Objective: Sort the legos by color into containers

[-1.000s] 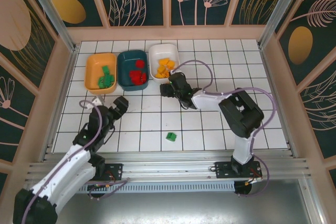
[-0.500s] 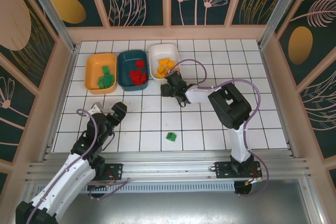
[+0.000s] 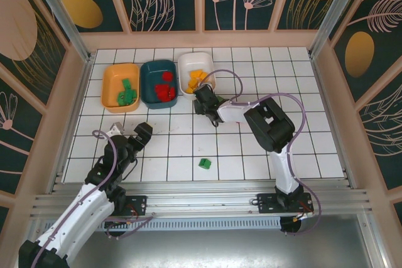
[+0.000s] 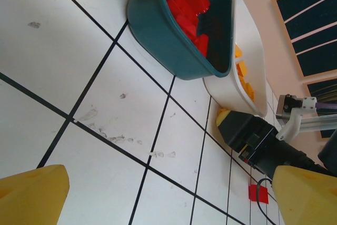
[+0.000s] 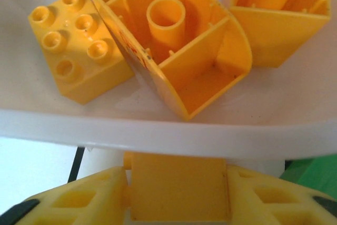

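Yellow brick [image 5: 179, 196] clamped in right pincer [image 5: 178, 182]; white tray [image 5: 158, 136] just beyond.

Three trays stand side by side in a row near the far edge of the table [image 3: 270, 73], left of its middle: the left tray [image 3: 107, 89], the middle tray [image 3: 146, 83] and the right tray [image 3: 183, 70]. Bricks [image 3: 127, 92] lie in each. The right gripper [image 3: 201, 98] sits just before the right tray's near rim, with a held brick [image 5: 179, 185] between its fingers, below that rim. The left gripper [image 3: 130, 128] is before the left tray, well apart from it. A lone brick [image 3: 205, 163] lies near the near edge, about midway across.
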### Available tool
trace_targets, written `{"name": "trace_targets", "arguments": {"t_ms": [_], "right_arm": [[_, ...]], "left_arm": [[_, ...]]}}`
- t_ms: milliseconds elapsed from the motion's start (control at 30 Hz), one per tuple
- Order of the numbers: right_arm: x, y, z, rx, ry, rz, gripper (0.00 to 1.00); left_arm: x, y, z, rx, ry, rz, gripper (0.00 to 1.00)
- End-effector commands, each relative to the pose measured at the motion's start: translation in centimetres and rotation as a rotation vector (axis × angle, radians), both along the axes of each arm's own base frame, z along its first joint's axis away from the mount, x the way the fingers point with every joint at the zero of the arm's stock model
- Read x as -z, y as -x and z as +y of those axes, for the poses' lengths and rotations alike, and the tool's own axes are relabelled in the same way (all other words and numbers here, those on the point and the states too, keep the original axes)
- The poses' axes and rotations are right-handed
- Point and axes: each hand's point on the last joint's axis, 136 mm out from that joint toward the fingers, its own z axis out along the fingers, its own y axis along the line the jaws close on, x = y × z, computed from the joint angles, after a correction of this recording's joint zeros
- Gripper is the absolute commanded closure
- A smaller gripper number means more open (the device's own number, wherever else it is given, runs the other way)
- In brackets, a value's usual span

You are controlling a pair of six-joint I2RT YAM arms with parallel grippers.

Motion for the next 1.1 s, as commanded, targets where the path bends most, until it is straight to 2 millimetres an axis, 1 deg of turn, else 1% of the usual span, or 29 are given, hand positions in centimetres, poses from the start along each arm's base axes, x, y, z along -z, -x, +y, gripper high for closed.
{"name": "trace_targets", "arguments": {"t_ms": [0, 67, 167, 267, 367, 433, 500, 533, 600, 667, 733, 767, 833, 867, 933, 1000, 1067], "right_arm": [[0.2, 0.9, -0.4, 0.007, 0.036, -0.027, 0.58], [-0.5, 1.5, -0.6, 0.001, 0.019, -0.044, 0.6], [-2.3, 2.6, -0.9, -0.004, 0.004, -0.073, 0.61], [-5.1, 3.7, -1.0, -0.017, -0.03, -0.114, 0.61], [-8.4, 3.8, -1.0, -0.024, -0.077, -0.159, 0.62], [-10.0, 3.1, -0.8, -0.027, -0.1, -0.176, 0.62], [-10.8, 1.6, -0.4, -0.028, -0.104, -0.188, 0.62], [-10.8, 0.8, -0.2, -0.03, -0.103, -0.182, 0.62], [-9.9, -1.3, 0.1, -0.03, -0.101, -0.15, 0.61], [-9.6, -3.1, 0.5, -0.038, -0.106, -0.141, 0.61], [-9.7, -4.6, 0.6, -0.027, -0.106, -0.144, 0.59], [-9.8, -5.2, 0.6, -0.026, -0.107, -0.147, 0.56], [-10.2, -6.3, 0.5, -0.012, -0.114, -0.144, 0.43], [-10.6, -6.7, 0.3, -0.003, -0.114, -0.141, 0.37], [-11.6, -6.7, 0.1, 0.005, -0.113, -0.147, 0.3], [-13.4, -6.1, -0.2, 0.013, -0.124, -0.163, 0.27], [-14.9, -4.8, -0.5, 0.007, -0.123, -0.178, 0.26]], "left_arm": [[-0.1, 0.0, 0.4, -0.01, -0.024, -0.004, 0.02], [-0.1, 0.0, 0.4, -0.01, -0.024, -0.003, 0.01], [-0.1, -0.1, 0.3, -0.005, -0.02, -0.005, 0.01], [0.3, -0.1, -0.2, 0.015, -0.006, -0.001, 0.01], [1.4, -0.1, -1.2, 0.056, 0.036, 0.008, 0.02], [1.9, -0.2, -2.1, 0.09, 0.072, 0.015, 0.03], [2.1, -0.4, -3.3, 0.144, 0.093, 0.023, 0.05], [2.3, -0.4, -3.7, 0.163, 0.093, 0.035, 0.06], [2.5, -0.6, -4.5, 0.2, 0.083, 0.054, 0.06], [2.6, -0.7, -5.2, 0.224, 0.074, 0.065, 0.06], [2.5, -0.9, -5.6, 0.241, 0.066, 0.07, 0.06], [2.4, -0.9, -5.7, 0.248, 0.065, 0.069, 0.05], [2.1, -1.0, -5.8, 0.251, 0.066, 0.066, 0.04], [1.9, -1.0, -5.8, 0.25, 0.067, 0.067, 0.04], [1.6, -1.0, -5.8, 0.25, 0.069, 0.07, 0.02], [1.4, -0.7, -5.8, 0.257, 0.062, 0.089, 0.01], [1.4, -0.3, -5.5, 0.253, 0.043, 0.11, 0.01]]}}
